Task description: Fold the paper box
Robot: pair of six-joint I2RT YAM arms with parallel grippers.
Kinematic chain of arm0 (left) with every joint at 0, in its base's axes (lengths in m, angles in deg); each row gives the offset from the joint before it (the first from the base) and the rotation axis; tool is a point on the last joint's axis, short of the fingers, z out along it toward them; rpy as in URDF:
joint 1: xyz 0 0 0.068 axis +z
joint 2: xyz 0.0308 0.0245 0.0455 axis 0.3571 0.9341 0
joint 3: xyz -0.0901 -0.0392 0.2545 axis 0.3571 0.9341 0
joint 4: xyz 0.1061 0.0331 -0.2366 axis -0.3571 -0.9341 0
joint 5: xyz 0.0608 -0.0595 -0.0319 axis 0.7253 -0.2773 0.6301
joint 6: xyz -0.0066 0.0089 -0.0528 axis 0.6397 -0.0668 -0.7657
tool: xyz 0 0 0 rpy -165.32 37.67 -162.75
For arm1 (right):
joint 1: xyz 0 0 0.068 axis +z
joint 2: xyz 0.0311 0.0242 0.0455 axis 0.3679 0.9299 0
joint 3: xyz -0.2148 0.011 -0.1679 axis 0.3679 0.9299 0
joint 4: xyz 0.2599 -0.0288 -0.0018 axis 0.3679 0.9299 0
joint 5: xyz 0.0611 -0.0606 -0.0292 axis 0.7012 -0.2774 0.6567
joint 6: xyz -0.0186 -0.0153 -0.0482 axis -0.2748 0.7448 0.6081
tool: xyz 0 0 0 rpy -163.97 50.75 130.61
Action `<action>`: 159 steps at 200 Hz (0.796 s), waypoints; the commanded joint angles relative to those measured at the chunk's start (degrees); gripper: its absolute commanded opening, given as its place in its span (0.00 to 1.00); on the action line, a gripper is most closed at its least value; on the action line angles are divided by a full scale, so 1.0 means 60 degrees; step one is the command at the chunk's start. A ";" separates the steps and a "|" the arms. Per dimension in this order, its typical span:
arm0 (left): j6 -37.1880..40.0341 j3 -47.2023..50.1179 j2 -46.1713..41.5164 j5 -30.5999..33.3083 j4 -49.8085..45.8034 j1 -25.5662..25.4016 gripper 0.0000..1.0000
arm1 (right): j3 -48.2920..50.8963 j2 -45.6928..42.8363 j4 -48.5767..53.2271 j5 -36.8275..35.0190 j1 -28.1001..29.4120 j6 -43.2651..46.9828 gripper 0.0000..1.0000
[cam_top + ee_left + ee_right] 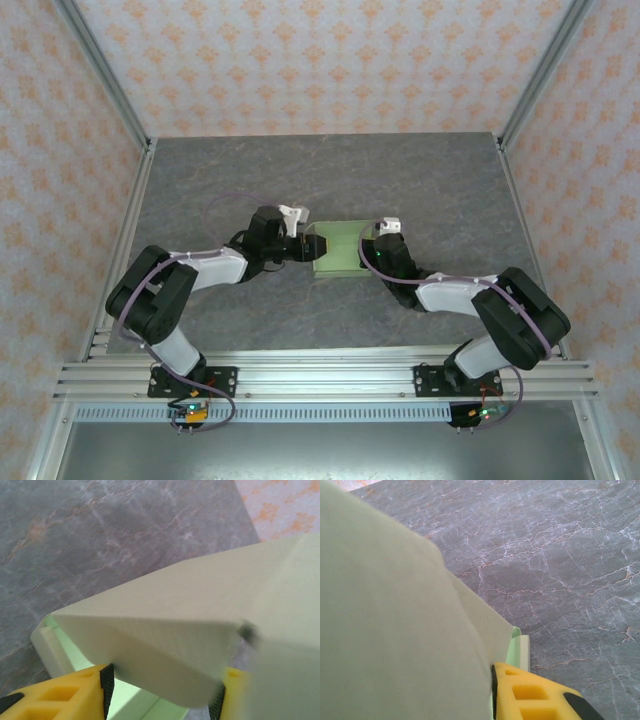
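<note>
Grey, white-veined, stone-patterned flat table (pixel 200 180): bears everything listed, with walls (pixel 60 120) papered in an orange motif around it.

Left gripper (pixel 303 243), black body with a white cap, seen from above: at the left edge of the box. In its wrist view, two yellow block fingers (pixel 65 695) with black pads stand apart, a rounded card flap lying between them. Both pads sit at the flap's edges; whether they pinch it cannot be told.

Pale yellowish-green paper box (pixel 340 250) of thin creased card: mid-table, between the two grippers, partly formed. Low side walls and a brighter green inside show in the left wrist view (pixel 175 610).

Right gripper (pixel 374 245), black with a white cap: at the box's right edge. In its wrist view, one yellow finger (pixel 535 695) has its black pad pressed flat against a broad card panel (pixel 385 620). The other finger is hidden behind that panel. The grip reads as closed on the card.
</note>
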 commanded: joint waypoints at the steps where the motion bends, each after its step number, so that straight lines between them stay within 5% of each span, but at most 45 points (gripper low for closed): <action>1: 0.0730 -0.0091 0.0501 0.0246 -0.0253 -0.0127 0.53 | -0.0026 -0.0092 0.0086 -0.0024 0.0078 0.0345 0.19; 35: 0.1090 -0.0065 0.0738 0.0310 -0.0351 -0.0135 0.52 | 0.0293 -0.0312 0.0136 0.0011 0.0078 0.0548 0.21; 65: 0.1069 0.0212 0.0327 0.0318 -0.0253 -0.0132 0.53 | 0.0529 -0.0775 0.0227 0.0021 0.0078 0.0215 0.33; 123: 0.0421 0.1443 -0.2204 0.1387 -0.0377 -0.0122 0.59 | 0.0336 -0.2004 0.1292 -0.0022 -0.0137 -0.0532 0.61; 159: 0.0033 0.2304 -0.3952 0.2566 -0.0924 -0.0109 0.62 | 0.0314 -0.3173 0.2343 0.0433 -0.0271 -0.1651 0.67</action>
